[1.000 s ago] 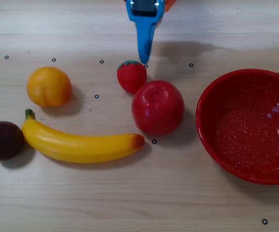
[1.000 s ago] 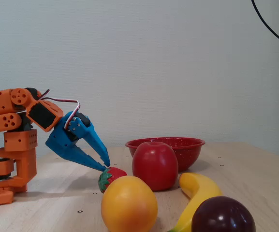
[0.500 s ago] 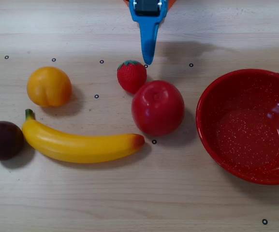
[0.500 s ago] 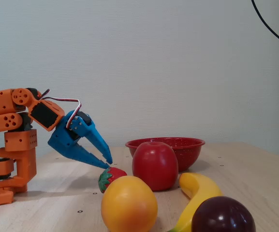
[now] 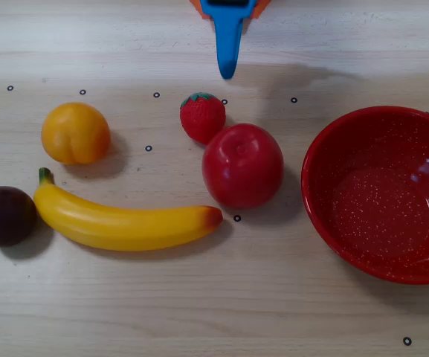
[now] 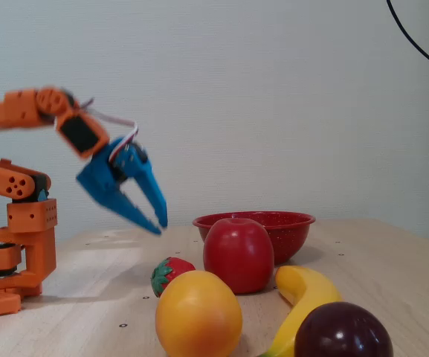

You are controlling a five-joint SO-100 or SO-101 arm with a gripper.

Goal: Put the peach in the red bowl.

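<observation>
The peach (image 5: pixel 75 133) is a yellow-orange round fruit at the left of the table in the overhead view. In the fixed view it (image 6: pixel 198 314) sits at the front. The red bowl (image 5: pixel 333 160) stands empty at the right in the overhead view and at the back in the fixed view (image 6: pixel 288 227). My blue gripper (image 6: pixel 159 227) hovers above the table with its jaws a little apart and nothing between them. In the overhead view its tip (image 5: pixel 227 71) points down from the top edge, well right of the peach and above the strawberry.
A red apple (image 5: pixel 242 165) and a strawberry (image 5: pixel 202 117) lie between the peach and the bowl. A banana (image 5: pixel 117 222) and a dark plum (image 5: pixel 4 216) lie in front of the peach. The orange arm base (image 6: pixel 13 245) stands at the left in the fixed view.
</observation>
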